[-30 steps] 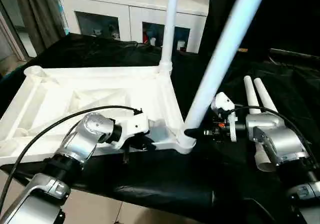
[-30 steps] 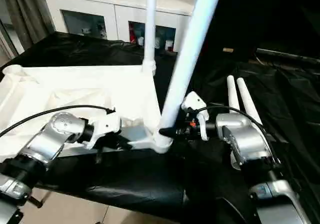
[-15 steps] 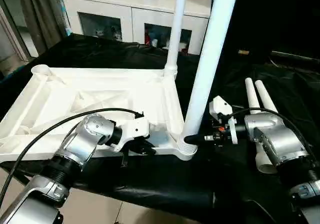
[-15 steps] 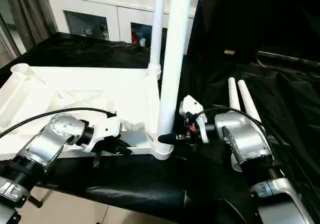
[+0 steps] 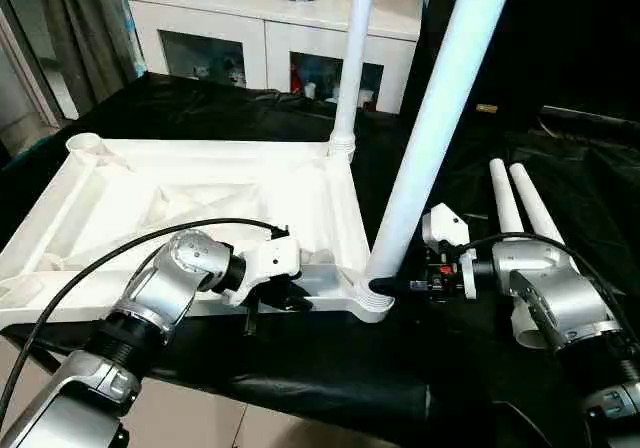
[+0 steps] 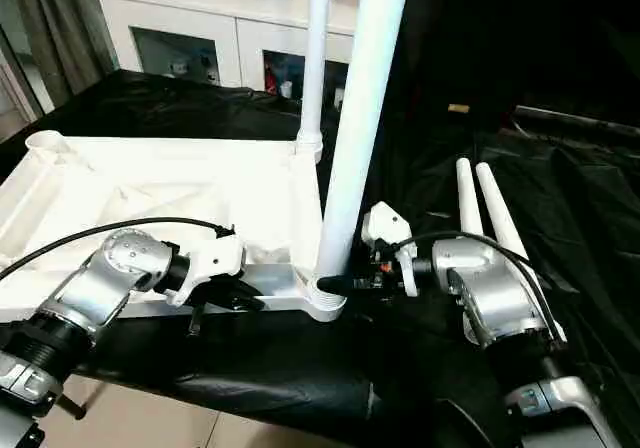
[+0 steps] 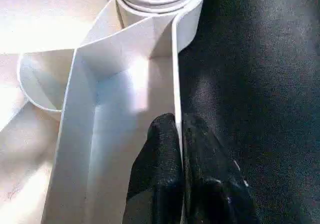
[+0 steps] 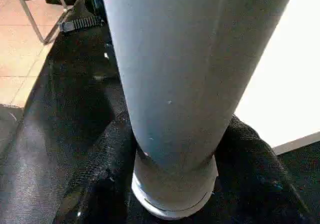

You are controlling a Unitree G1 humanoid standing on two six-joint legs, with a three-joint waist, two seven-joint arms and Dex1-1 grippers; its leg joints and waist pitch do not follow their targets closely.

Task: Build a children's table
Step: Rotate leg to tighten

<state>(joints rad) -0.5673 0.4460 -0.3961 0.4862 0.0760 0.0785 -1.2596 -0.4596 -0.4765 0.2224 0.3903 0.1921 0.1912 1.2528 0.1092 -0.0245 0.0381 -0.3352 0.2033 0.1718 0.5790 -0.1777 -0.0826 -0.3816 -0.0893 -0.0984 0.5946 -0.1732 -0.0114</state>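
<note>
Seating the near leg (image 5: 430, 138) is the step I judge in hand: its base sits at the corner socket (image 5: 378, 293) of the tabletop (image 5: 200, 193), which lies underside-up on the black table (image 5: 330, 363). The leg leans; cross-seating or tipping is the risk. My right gripper (image 5: 405, 285) clamps the leg base. My left gripper (image 7: 177, 149) pinches the tabletop's rim (image 7: 176, 84). Two spare legs (image 5: 515, 203) lie beside. I read no labels.

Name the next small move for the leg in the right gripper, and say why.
Probably tip the leg upright, then twist it down. It leans in the near corner socket while the far leg stands straight. The right gripper holds its base; the left gripper clamps the tabletop's rim.
</note>
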